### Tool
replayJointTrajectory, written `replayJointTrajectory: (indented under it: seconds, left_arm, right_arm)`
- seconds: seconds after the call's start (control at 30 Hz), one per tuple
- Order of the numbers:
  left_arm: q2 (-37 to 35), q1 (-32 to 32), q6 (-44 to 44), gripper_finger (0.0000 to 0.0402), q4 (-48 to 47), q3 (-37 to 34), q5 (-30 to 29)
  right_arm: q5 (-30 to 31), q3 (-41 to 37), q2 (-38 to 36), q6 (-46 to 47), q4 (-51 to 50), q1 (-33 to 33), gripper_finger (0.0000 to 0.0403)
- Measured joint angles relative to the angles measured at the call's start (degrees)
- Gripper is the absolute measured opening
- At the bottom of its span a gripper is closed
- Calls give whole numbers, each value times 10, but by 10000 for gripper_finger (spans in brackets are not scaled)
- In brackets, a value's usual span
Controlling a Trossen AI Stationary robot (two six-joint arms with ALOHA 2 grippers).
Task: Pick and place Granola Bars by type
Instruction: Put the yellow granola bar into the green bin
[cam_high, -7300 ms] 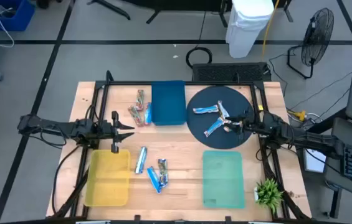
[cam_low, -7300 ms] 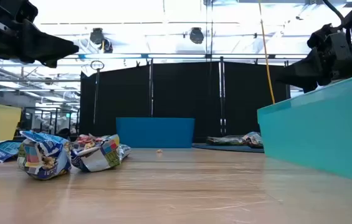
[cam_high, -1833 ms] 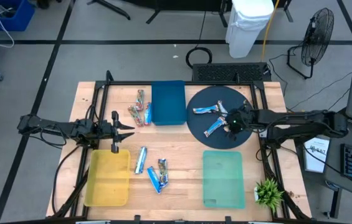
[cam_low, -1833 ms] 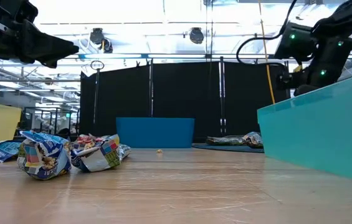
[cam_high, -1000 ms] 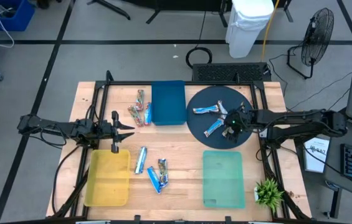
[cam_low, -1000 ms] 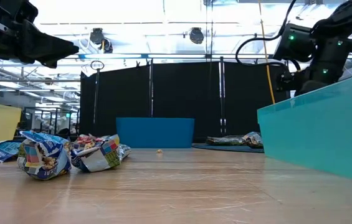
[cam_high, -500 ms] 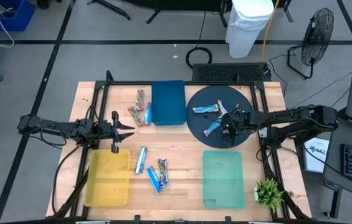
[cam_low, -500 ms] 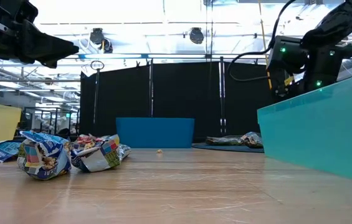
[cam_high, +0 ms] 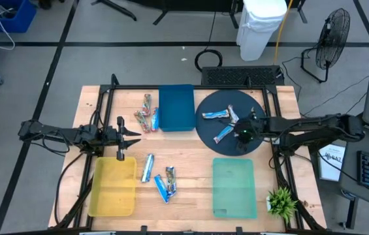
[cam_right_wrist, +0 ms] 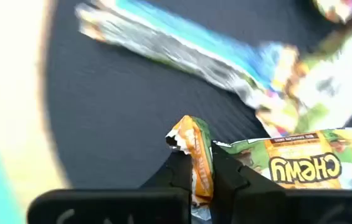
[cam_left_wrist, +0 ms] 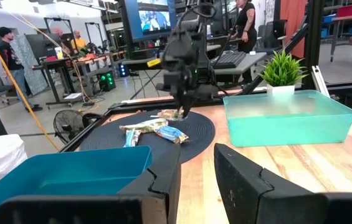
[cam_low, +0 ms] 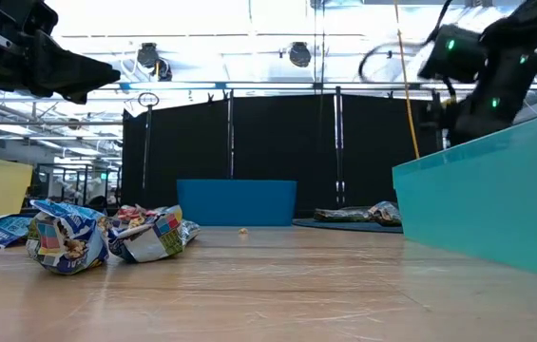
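High view: we find the right gripper [cam_high: 242,130] at four o'clock on the round dark mat [cam_high: 207,134]; the left gripper [cam_high: 130,134] waits, part-open and empty, above the yellow tray [cam_high: 113,188]. Right wrist view: jaws pinched on the orange-green "Chewy" granola bar [cam_right_wrist: 275,165], so we judge the pick made; next, lift clear toward its tray.

Overhead, table-level and two wrist views
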Motion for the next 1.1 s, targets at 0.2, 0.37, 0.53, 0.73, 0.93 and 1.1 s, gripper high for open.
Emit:
replayJointTrajectory:
  seconds: [0.2,0.37,0.53,0.73,0.93,1.1]
  left_arm:
    - [0,0,0,102,0,0,0]
    - [0,0,0,102,0,0,0]
    - [0,0,0,102,0,0,0]
    - [0,0,0,102,0,0,0]
    - [0,0,0,102,0,0,0]
    - [0,0,0,102,0,0,0]
  right_arm:
    - [-79,9,-79,-3,89,44,9]
    - [-179,9,-120,-7,186,108,9]
    - [-224,9,-118,32,249,200,9]
    - [-208,10,-78,116,295,314,9]
    - [-135,10,4,148,329,387,9]
    - [-82,10,70,162,330,394,9]
